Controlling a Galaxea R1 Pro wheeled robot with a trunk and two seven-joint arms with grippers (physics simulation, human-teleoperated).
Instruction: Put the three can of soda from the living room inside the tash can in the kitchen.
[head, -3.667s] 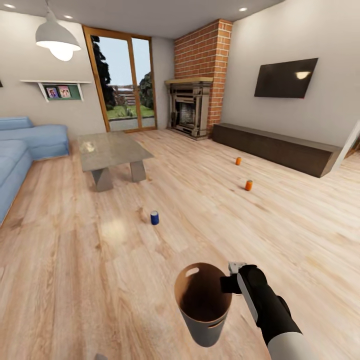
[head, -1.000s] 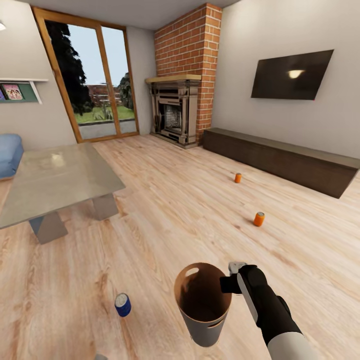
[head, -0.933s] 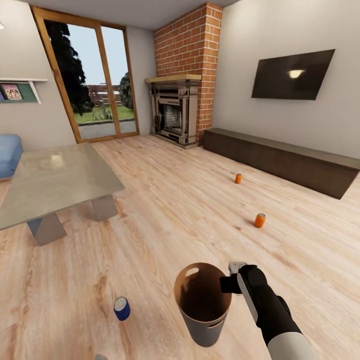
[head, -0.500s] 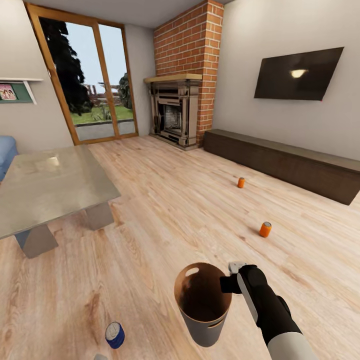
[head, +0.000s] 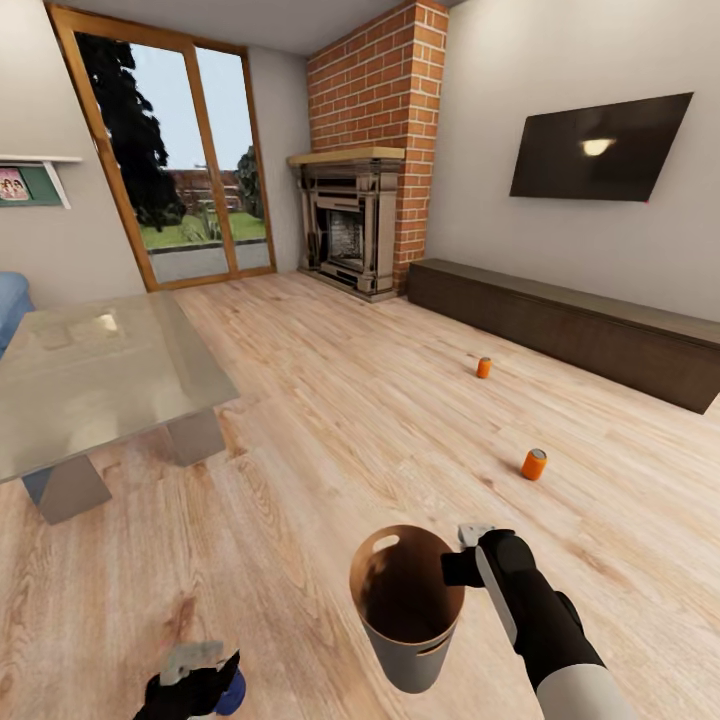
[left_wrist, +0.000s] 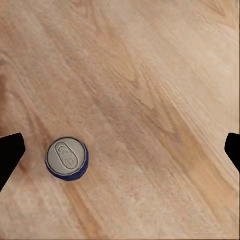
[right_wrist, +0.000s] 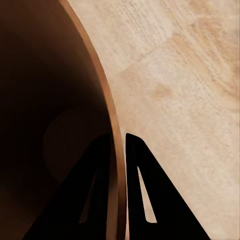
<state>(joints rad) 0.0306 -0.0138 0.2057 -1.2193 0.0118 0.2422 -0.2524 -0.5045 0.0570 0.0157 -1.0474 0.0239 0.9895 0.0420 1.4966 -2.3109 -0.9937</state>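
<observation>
Change since half a second ago: my left gripper (head: 196, 678) has come into the head view at 7 o'clock, over the blue can (head: 230, 690); the base has crept forward and the floor cans sit slightly lower in frame.

Item: trash can (head: 406, 600). Pale outside, brown inside, carried off the floor at 6 o'clock. The right wrist view shows its bottom bare. Nothing binned yet; I judge all three cans outstanding.

Item: near orange soda can (head: 534, 464), upright on the wood floor, 4 o'clock. Item: far orange soda can (head: 483, 367), at 3 o'clock, near the long dark cabinet (head: 570, 325).

Item: blue can (left_wrist: 67, 158), grey top, upright, seen from straight above in the left wrist view. It lies between the spread finger tips but off toward one of them, not centred.

Right gripper (right_wrist: 118, 150): pinched tight on the trash can's rim (right_wrist: 107, 120), one finger inside, one outside; forearm reaching forward.

Left gripper: jaws wide apart, pointing straight down, holding nothing.

Fireplace (head: 352, 225) at 12 o'clock; coffee table (head: 95, 370) at 9 o'clock.
</observation>
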